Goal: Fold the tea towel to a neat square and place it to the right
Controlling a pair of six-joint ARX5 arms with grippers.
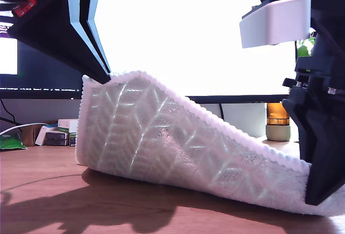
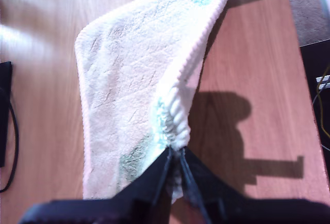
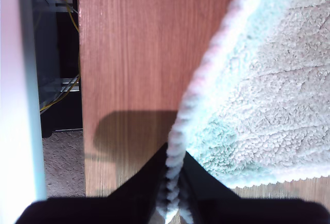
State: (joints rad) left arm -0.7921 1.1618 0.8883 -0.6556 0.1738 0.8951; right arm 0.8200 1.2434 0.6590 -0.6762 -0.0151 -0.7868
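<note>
The tea towel (image 1: 161,137) is a fluffy off-white cloth held by two corners, the rest of it resting on the wooden table. My first gripper (image 1: 106,76) is shut on the raised corner at the exterior view's left; its wrist view shows the ribbed edge pinched between its jaws (image 2: 175,154), with the tea towel (image 2: 129,79) hanging down toward the table. My second gripper (image 1: 318,199) is shut on the low corner at the exterior view's right, close to the tabletop. Its wrist view shows the trim clamped (image 3: 172,170) and the tea towel (image 3: 268,95) spreading away.
A bright monitor (image 1: 188,34) stands behind the towel. Small boxes (image 1: 59,131) sit at the exterior view's left, a jar with an orange top (image 1: 278,121) at its right. The table edge (image 3: 80,79) lies near my second gripper, with cables (image 3: 67,12) on the floor beyond.
</note>
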